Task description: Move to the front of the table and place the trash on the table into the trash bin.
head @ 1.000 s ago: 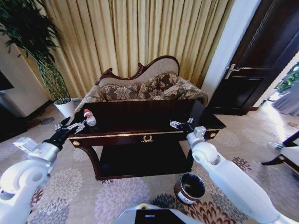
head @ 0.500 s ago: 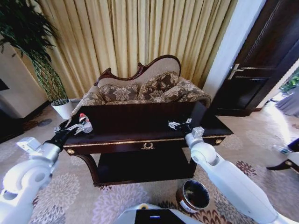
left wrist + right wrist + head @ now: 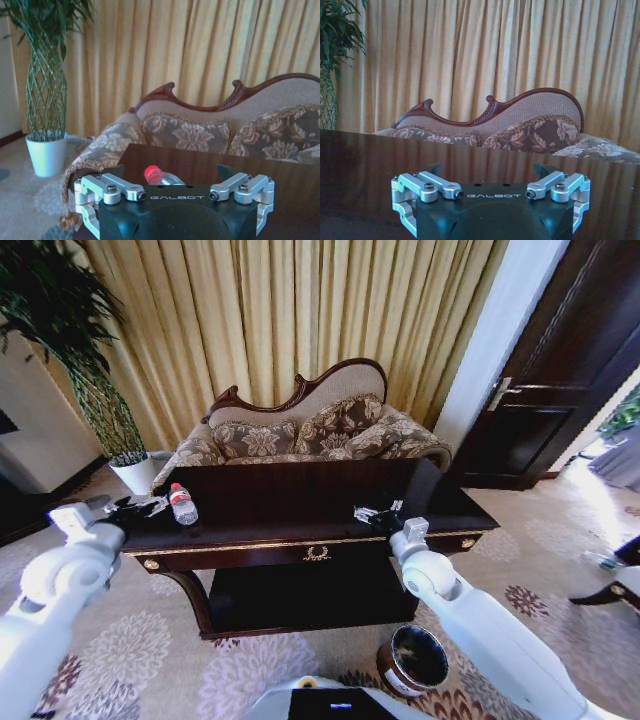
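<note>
Nearest thing in the head view is the bin, sitting on the patterned carpet at about 5 o'clock, just off the table's right front leg. It's upright with its mouth open to the top.

Next up is the table, dark and glossy, running across the middle of the view. The right gripper hangs over its front edge just right of centre, jaws spread apart and holding nothing. In the right wrist view it's the same story, both metal links swung wide over the shiny tabletop.

The left gripper is at the table's left end, about 10 o'clock, also spread wide and empty. The bottle lies on its side on the tabletop just beside that gripper, close but I can't tell if they touch. Its long axis runs roughly from 11 o'clock to 5 o'clock, red cap at the far end pointing toward 11. From the left wrist view the bottle shows right above the gripper body, between the two open links, cap toward the camera-left side.

Past the table at 12 o'clock there's the sofa, then the curtains, and a potted plant at around 10 o'clock
</note>
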Robot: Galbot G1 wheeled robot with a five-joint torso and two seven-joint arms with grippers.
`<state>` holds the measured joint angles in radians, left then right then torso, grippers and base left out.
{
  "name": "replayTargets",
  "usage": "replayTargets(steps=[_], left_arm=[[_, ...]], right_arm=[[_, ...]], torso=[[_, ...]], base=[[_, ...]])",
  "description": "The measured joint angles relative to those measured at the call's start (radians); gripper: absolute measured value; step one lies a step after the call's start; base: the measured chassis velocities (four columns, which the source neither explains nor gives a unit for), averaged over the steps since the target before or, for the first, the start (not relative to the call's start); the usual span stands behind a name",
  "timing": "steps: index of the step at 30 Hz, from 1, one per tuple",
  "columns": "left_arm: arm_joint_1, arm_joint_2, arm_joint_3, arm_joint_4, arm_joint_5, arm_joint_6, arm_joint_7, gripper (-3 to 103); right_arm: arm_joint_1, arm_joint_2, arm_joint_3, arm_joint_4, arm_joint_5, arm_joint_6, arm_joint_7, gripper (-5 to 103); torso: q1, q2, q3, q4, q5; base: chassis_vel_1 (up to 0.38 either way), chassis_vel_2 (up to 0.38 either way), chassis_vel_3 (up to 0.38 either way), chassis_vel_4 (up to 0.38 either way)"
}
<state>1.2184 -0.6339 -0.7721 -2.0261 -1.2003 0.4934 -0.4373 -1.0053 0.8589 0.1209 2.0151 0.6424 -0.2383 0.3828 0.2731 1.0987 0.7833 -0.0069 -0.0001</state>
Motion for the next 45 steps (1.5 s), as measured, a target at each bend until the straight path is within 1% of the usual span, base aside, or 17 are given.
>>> replayTargets(steps=[1, 2, 4, 5, 7, 8, 9, 10, 11, 13, 17, 24, 35, 37, 41, 44, 45], left_arm=[[-0.043, 0.006, 0.031, 0.002, -0.029, 0.017, -0.043, 100], [-0.043, 0.006, 0.031, 0.002, -0.029, 0.017, -0.043, 100], [-0.148, 0.009, 0.119, 0.003, -0.083, 0.058, -0.153, 100], [-0.148, 0.009, 0.119, 0.003, -0.083, 0.058, -0.153, 100], [-0.223, -0.003, 0.218, 0.004, -0.108, 0.098, -0.28, 100], [-0.223, -0.003, 0.218, 0.004, -0.108, 0.098, -0.28, 100], [-0.241, -0.01, 0.239, 0.004, -0.136, 0.113, -0.323, 100], [-0.241, -0.01, 0.239, 0.004, -0.136, 0.113, -0.323, 100], [-0.258, -0.018, 0.255, 0.004, -0.17, 0.131, -0.362, 100], [-0.275, -0.026, 0.27, 0.011, -0.205, 0.143, -0.4, 100], [-0.292, -0.025, 0.278, 0.035, -0.244, 0.147, -0.431, 100], [-0.321, -0.027, 0.291, 0.077, -0.277, 0.147, -0.443, 100], [-0.337, -0.079, 0.325, 0.111, -0.282, 0.145, -0.441, 100], [-0.341, -0.084, 0.331, 0.115, -0.283, 0.144, -0.443, 103], [-0.343, -0.087, 0.337, 0.117, -0.287, 0.142, -0.447, 98], [-0.338, -0.086, 0.329, 0.117, -0.3, 0.141, -0.452, 85], [-0.338, -0.086, 0.329, 0.117, -0.3, 0.141, -0.452, 85]], right_arm=[[0.002, 0.0, -0.003, -0.001, 0.001, -0.001, 0.002, 100], [0.002, 0.0, -0.003, -0.001, 0.001, -0.001, 0.002, 100], [0.005, -0.002, -0.005, -0.005, 0.002, -0.001, 0.003, 100], [0.005, -0.002, -0.005, -0.005, 0.002, -0.001, 0.003, 100], [0.003, -0.003, -0.005, -0.009, 0.003, -0.001, 0.003, 100], [0.003, -0.003, -0.005, -0.009, 0.003, -0.001, 0.003, 100], [0.003, -0.002, -0.006, -0.012, 0.003, -0.002, 0.003, 100], [0.003, -0.002, -0.006, -0.012, 0.003, -0.002, 0.003, 100], [0.003, 0.002, -0.008, -0.016, 0.003, -0.003, 0.003, 100], [0.004, 0.012, -0.018, -0.025, 0.0, -0.003, 0.003, 100], [0.018, 0.028, -0.043, -0.041, -0.002, -0.003, 0.003, 100], [0.046, 0.04, -0.076, -0.059, -0.004, -0.002, 0.003, 100], [0.041, 0.033, -0.074, -0.064, -0.002, 0.01, 0.001, 100], [0.037, 0.036, -0.074, -0.063, -0.001, 0.015, 0.001, 100], [0.025, 0.047, -0.074, -0.063, -0.001, 0.025, 0.007, 100], [0.019, 0.055, -0.074, -0.067, -0.001, 0.035, 0.008, 100], [0.019, 0.055, -0.074, -0.067, -0.001, 0.035, 0.008, 100]], torso=[[0.0, 0.0, 0.0, 0.0001, 0.0], [0.0, 0.0, 0.0, 0.0001, 0.0], [0.0, 0.0, 0.0, -0.0005, 0.0], [0.0, 0.0, 0.0, -0.0005, 0.0], [0.0, 0.0, 0.0, -0.0005, 0.0002], [0.0, 0.0, 0.0, -0.0005, 0.0002], [0.0, 0.0, 0.0, -0.0004, -0.0001], [0.0, 0.0, 0.0, -0.0004, -0.0001], [0.0, 0.0, 0.0, -0.0002, 0.0], [0.0, 0.0, 0.0, -0.0001, 0.0], [0.0, 0.0, 0.0, 0.0, 0.0001], [0.0, 0.0, 0.0, 0.0, 0.0001], [0.0, 0.0, 0.0, -0.0002, 0.0], [0.0, 0.0, 0.0, -0.0002, 0.0], [0.0, 0.0, 0.0, -0.0001, 0.0001], [0.0, 0.0, 0.0, -0.0002, 0.0001], [0.0, 0.0, 0.0, -0.0002, 0.0001]], base=[[0.0, 0.0, 0.0, 0.0], [0.0, 0.0, 0.0, 0.0], [0.0, 0.0, 0.0, 0.0], [0.0, 0.0, 0.0, 0.0], [0.0, 0.0, 0.0, 0.0], [0.0, 0.0, 0.0, 0.0], [0.0, 0.0, 0.0, 0.0], [0.0, 0.0, 0.0, 0.0], [0.0, 0.0, 0.0, 0.0], [0.0, 0.0, 0.0, 0.0], [0.0, 0.0, 0.0, 0.0], [0.0, 0.0, 0.0, 0.0], [0.0, 0.0, 0.0, 0.0], [0.0, 0.0, 0.0, 0.0], [0.0, 0.0, 0.0, 0.0], [0.0, 0.0, 0.0, 0.0], [0.0, 0.0, 0.0, 0.0]])
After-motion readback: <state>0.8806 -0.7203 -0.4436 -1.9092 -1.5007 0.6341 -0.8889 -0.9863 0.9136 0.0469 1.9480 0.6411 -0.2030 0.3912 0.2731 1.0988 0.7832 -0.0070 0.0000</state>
